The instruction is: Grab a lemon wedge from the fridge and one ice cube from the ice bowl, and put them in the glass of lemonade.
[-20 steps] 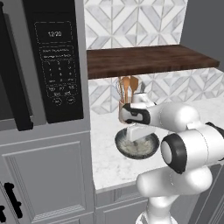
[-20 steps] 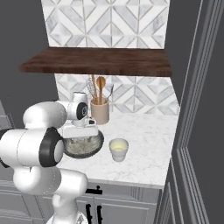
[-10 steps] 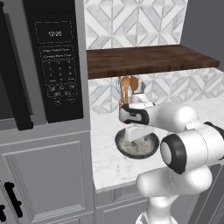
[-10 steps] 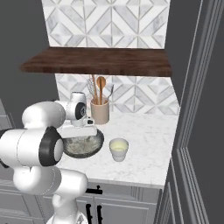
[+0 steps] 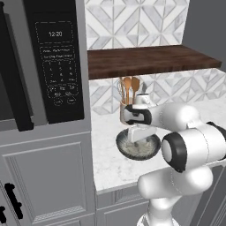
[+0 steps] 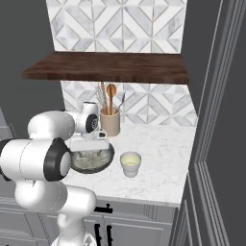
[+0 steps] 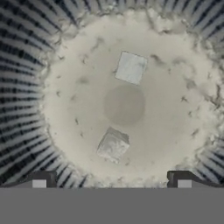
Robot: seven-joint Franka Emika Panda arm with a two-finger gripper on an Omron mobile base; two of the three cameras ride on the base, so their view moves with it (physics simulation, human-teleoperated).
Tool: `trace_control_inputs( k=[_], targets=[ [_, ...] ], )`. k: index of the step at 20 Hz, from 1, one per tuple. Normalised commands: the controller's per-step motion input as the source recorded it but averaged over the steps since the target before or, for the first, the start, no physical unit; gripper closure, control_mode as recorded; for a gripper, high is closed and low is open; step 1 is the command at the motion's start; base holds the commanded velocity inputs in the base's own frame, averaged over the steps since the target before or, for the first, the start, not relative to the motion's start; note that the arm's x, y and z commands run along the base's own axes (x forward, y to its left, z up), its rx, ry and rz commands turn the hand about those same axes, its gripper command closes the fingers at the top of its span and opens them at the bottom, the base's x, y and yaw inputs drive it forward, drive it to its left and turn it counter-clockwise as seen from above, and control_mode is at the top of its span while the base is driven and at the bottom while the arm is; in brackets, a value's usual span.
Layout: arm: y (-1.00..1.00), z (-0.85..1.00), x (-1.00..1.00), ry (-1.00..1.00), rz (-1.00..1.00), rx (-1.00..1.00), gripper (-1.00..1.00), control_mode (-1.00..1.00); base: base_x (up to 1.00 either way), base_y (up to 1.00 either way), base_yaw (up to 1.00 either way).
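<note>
The gripper (image 7: 111, 180) hangs just above the ice bowl (image 5: 125, 150), its 2 fingertips (image 7: 39, 178) spread wide with nothing between them. In the hand view 2 pale ice cubes (image 7: 130, 68) lie apart on the bowl's speckled floor. On the marble counter (image 6: 163, 166) the glass of lemonade (image 6: 130, 164) stands just right of the bowl, and the beige holder of wooden spoons (image 6: 110, 121) stands behind it against the tiled wall.

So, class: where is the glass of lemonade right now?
The glass of lemonade stands on the marble counter in the right base view, just right of the ice bowl, in front of the spoon holder.
</note>
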Motion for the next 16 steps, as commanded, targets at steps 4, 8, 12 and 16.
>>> trace_control_inputs(
  k=[4,8,12,16],
  targets=[
    [0.0,-0.17,0.05,0.0,0.0,0.0,-1.0,-1.0,0.0,0.0,0.0],
    [0.02,-0.64,0.0,0.0,0.0,0.0,-1.0,-1.0,0.0,0.0,0.0],
    [0.04,-0.56,0.0,-0.01,0.0,0.0,-1.0,-1.0,0.0,0.0,0.0],
    [0.01,-0.06,0.0,-0.01,0.0,0.0,-1.0,-1.0,0.0,0.0,0.0]
  ],
)
